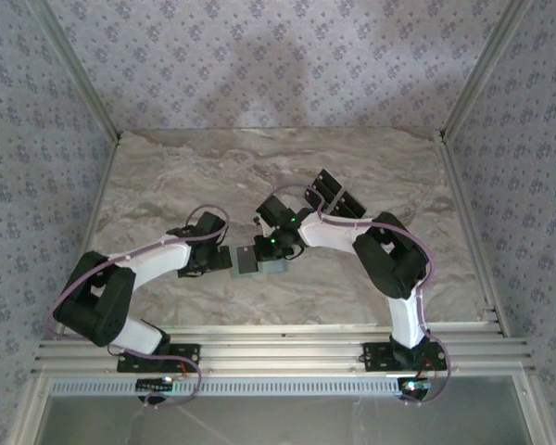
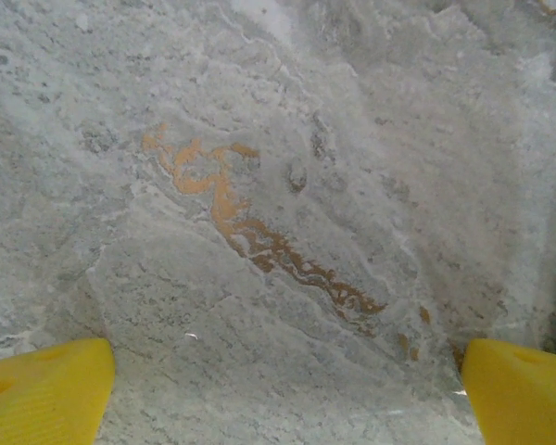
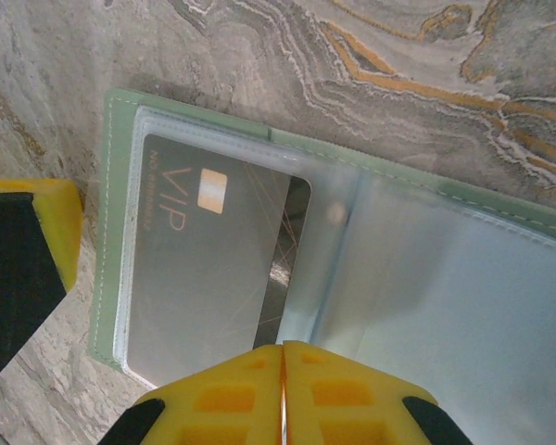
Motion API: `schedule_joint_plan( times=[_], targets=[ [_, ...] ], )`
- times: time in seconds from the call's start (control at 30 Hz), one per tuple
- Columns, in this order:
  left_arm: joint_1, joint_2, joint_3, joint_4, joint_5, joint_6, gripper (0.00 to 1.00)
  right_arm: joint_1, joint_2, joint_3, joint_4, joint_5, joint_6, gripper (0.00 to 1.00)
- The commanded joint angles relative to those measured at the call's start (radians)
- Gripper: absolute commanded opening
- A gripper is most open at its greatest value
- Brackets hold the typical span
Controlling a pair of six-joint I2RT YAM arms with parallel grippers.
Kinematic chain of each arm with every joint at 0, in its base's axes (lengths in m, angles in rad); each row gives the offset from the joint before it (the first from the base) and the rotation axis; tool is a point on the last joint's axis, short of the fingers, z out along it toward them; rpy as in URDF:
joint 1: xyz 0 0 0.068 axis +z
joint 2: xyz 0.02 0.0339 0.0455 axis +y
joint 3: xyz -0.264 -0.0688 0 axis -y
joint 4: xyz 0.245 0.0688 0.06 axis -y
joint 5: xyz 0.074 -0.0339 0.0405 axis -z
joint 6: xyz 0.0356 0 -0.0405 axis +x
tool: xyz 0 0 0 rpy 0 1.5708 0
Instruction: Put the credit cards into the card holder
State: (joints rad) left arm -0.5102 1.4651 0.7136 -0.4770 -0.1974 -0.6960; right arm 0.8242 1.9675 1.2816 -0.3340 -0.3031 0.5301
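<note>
The pale green card holder (image 3: 107, 232) lies open on the marble, its clear sleeves facing up. A grey credit card (image 3: 204, 269) marked VIP sits in the left sleeve, and its dark right edge sticks out toward the fold. My right gripper (image 3: 283, 350) is shut, its yellow fingertips pressed together right over the card's near edge; nothing shows between them. From above, the card holder (image 1: 276, 268) lies between both grippers. My left gripper (image 1: 224, 260) is just left of it, and in its own wrist view the left gripper (image 2: 287, 399) stands open wide over bare marble.
A yellow and black finger (image 3: 23, 250) stands close beside the holder's left edge. Two dark flat shapes (image 1: 332, 195) sit behind the right arm. The marble table (image 1: 167, 176) has free room at the back and left; metal rails (image 1: 287, 352) run along the near edge.
</note>
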Motion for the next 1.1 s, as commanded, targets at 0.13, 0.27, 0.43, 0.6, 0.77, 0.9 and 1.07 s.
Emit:
schedule_joint_plan(
  times=[0.13, 0.27, 0.43, 0.6, 0.77, 0.9, 1.07],
  targets=[
    [0.002, 0.024, -0.017, 0.021, 0.012, 0.001, 0.97, 0.015, 0.042, 0.037, -0.026, -0.015, -0.013, 0.1],
    [0.001, 0.029, -0.026, 0.03, 0.014, -0.002, 0.97, 0.022, 0.053, 0.047, -0.03, -0.019, -0.012, 0.1],
    [-0.001, 0.036, -0.034, 0.042, 0.019, -0.003, 0.97, 0.029, 0.063, 0.058, -0.032, -0.022, -0.011, 0.1],
    [-0.005, 0.049, -0.041, 0.056, 0.023, -0.005, 0.96, 0.035, 0.074, 0.068, -0.031, -0.034, -0.007, 0.1],
    [-0.005, 0.058, -0.049, 0.068, 0.026, -0.006, 0.96, 0.044, 0.08, 0.078, -0.025, -0.051, 0.001, 0.1],
    [-0.007, 0.062, -0.052, 0.073, 0.03, -0.008, 0.97, 0.046, 0.089, 0.088, -0.018, -0.071, 0.011, 0.1],
    [-0.007, 0.06, -0.054, 0.072, 0.03, -0.007, 0.96, 0.049, 0.099, 0.098, -0.014, -0.087, 0.021, 0.1]
  ],
)
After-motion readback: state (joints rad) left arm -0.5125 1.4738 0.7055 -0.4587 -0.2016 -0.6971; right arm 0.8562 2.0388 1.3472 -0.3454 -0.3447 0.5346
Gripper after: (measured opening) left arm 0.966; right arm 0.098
